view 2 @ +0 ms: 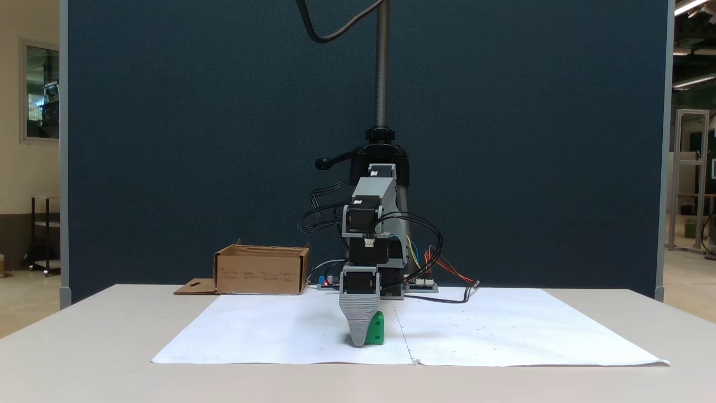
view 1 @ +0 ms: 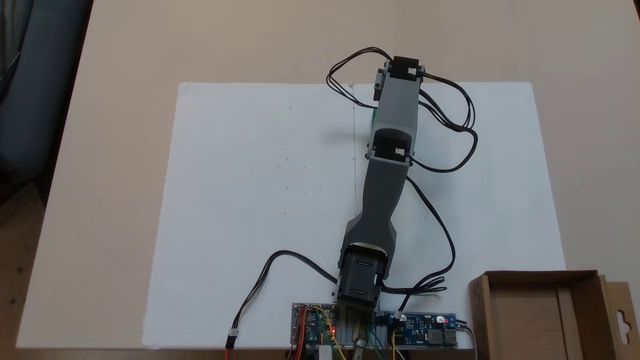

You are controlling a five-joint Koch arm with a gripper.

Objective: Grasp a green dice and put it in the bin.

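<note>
On the white paper (view 2: pixel 279 330), the gripper (view 2: pixel 361 336) half hides the green dice (view 2: pixel 377 329); its grip perhaps closed, unclear.

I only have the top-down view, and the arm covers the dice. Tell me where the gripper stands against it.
Observer: In the front fixed view the gripper is down low, its grey jaw tip at the white paper.
Operator: Place the green dice for me.
Observer: The green dice rests on the paper, up against that jaw's right side as the front view shows it.
Operator: Say whether it is clamped.
Observer: I cannot tell. One jaw shows from the front, so I can't judge open or shut.
</note>
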